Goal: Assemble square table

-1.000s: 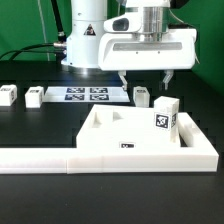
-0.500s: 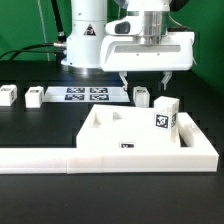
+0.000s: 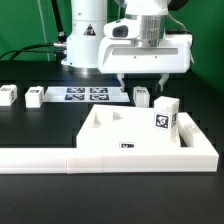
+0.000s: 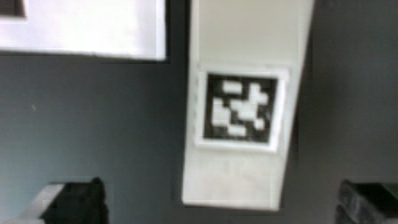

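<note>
The square white tabletop (image 3: 130, 140) lies at the front right, with one white tagged leg (image 3: 165, 114) standing upright on its right side. My gripper (image 3: 144, 84) hangs open above another small tagged leg (image 3: 141, 96) lying on the black table behind the tabletop. In the wrist view that leg (image 4: 244, 110) lies lengthwise between the two dark fingertips (image 4: 71, 200), tag facing up, and nothing touches it. My gripper (image 4: 222, 205) holds nothing. Two more legs (image 3: 8, 95) (image 3: 34, 96) lie at the exterior view's left.
The marker board (image 3: 85, 95) lies flat just to the left of the leg under the gripper. A long low white L-shaped wall (image 3: 40, 158) runs along the front and borders the tabletop. The robot base (image 3: 85, 40) stands behind.
The gripper has sunk slightly toward the leg beneath it and stays open. The parts have not moved.
</note>
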`<state>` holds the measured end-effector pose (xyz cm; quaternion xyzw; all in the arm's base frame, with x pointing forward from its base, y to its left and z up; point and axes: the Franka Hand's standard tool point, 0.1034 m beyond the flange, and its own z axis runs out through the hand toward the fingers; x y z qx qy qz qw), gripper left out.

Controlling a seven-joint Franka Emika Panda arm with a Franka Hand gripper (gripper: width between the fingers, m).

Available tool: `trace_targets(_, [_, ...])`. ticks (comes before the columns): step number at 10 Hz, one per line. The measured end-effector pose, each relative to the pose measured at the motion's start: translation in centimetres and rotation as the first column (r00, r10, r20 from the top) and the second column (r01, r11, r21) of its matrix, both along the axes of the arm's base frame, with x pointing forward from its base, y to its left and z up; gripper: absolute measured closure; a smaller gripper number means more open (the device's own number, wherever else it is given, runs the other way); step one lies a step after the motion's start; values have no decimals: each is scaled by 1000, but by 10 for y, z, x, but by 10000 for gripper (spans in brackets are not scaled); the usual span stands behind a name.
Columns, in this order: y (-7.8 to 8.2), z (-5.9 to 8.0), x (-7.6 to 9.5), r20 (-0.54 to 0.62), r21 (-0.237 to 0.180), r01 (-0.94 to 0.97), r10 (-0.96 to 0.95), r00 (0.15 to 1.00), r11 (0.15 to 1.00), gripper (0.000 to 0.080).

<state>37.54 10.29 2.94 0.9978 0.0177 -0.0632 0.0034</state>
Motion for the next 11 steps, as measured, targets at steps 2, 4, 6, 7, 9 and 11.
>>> trace_targets(2, [-3, 1, 3, -128, -7, 20, -21, 992, 1000, 150])
trace_targets(4, [-3, 2, -1, -248, -14, 30, -32, 968, 999, 150])
trace_targets(6, [1, 1, 2, -353, -12, 16, -19, 935, 1000, 150])
trace_targets(7, [2, -1, 7, -379, 4, -15, 15, 925, 1000, 150])
trace_targets(9, [0, -4, 8, -447, 16, -38, 41, 893, 999, 150])
trace_targets(11, [0, -5, 9, -441, 15, -37, 40, 896, 999, 150])
